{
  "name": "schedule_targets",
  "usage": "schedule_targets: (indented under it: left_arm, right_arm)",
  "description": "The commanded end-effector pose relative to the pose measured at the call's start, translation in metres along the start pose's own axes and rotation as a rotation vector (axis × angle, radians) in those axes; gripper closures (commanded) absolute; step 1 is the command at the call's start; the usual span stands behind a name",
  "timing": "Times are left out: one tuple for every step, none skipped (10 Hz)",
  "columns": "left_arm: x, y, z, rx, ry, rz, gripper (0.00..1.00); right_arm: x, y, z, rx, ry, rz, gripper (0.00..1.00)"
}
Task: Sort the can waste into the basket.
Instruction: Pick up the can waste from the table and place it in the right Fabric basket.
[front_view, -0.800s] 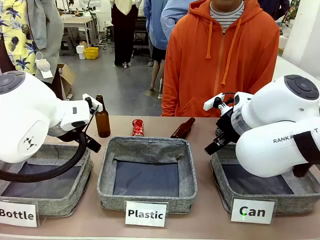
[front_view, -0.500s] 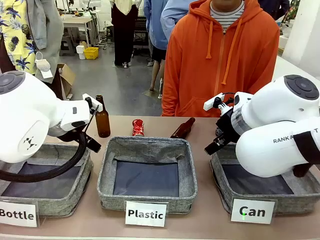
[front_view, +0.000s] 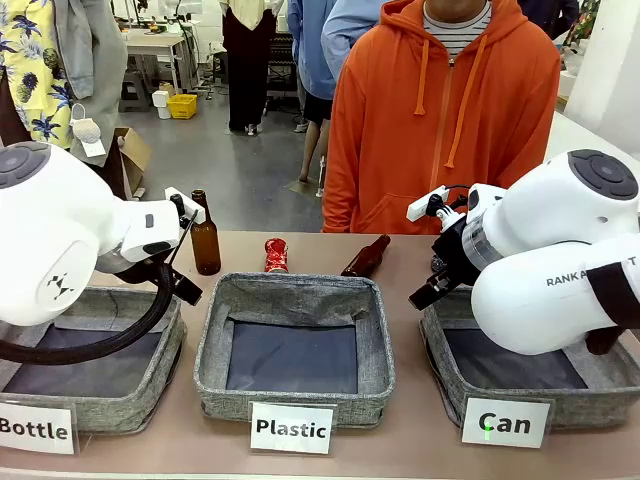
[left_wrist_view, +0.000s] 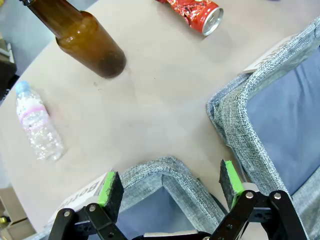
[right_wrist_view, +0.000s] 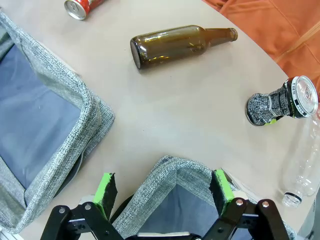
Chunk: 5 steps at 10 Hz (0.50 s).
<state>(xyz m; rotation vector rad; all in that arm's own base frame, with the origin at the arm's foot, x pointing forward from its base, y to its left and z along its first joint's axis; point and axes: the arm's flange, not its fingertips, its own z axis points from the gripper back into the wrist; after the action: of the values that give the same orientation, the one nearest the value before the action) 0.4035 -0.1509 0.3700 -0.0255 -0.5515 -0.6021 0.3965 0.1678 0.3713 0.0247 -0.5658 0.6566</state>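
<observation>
left tool (left_wrist_view: 170, 173): jaws wide, holds nothing; hangs over the far right corner of the Bottle basket (left_wrist_view: 159, 167)
right tool (right_wrist_view: 162, 186): jaws wide, holds nothing; hangs over the far left corner of the Can basket (right_wrist_view: 172, 172)
red can (front_view: 276, 255): on the tabletop (front_view: 420, 440), behind the far rim of the Plastic basket (front_view: 295, 293); far and right of the left tool, far and left of the right tool, well apart from both
dark can (right_wrist_view: 280, 105): crushed, silver top; on the tabletop, far and right of the right tool, apart from it, outside the Can basket
cans count: 2, neither in a basket
baskets count: 3 in a row along the near edge: Bottle left, Plastic middle, Can right
brown bottles count: 2; upright bottle (front_view: 205, 240) just left of the red can; lying bottle (front_view: 366, 258) right of the red can, between the two cans
clear bottles count: 2; left clear bottle (left_wrist_view: 37, 125) lies far left of the left tool; right clear bottle (right_wrist_view: 302, 160) lies just near of the dark can
person (front_view: 445, 120): orange hoodie, at the far side
</observation>
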Motion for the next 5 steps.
schedule_targets:
  left_arm:
    - [0.0,-0.0001,0.0,0.0,0.0,-0.001,0.0]
    - [0.0,-0.0001,0.0,0.0,0.0,-0.001,0.0]
    - [0.0,-0.0001,0.0,0.0,0.0,-0.001,0.0]
    - [0.0,-0.0001,0.0,0.0,0.0,-0.001,0.0]
    - [0.0,-0.0001,0.0,0.0,0.0,-0.001,0.0]
  right_arm:
    - [0.0,-0.0001,0.0,0.0,0.0,0.0,0.0]
    - [0.0,-0.0001,0.0,0.0,0.0,0.0,0.0]
    - [0.0,-0.0001,0.0,0.0,0.0,0.0,0.0]
    - [0.0,-0.0001,0.0,0.0,0.0,0.0,0.0]
    - [0.0,-0.0001,0.0,0.0,0.0,0.0,0.0]
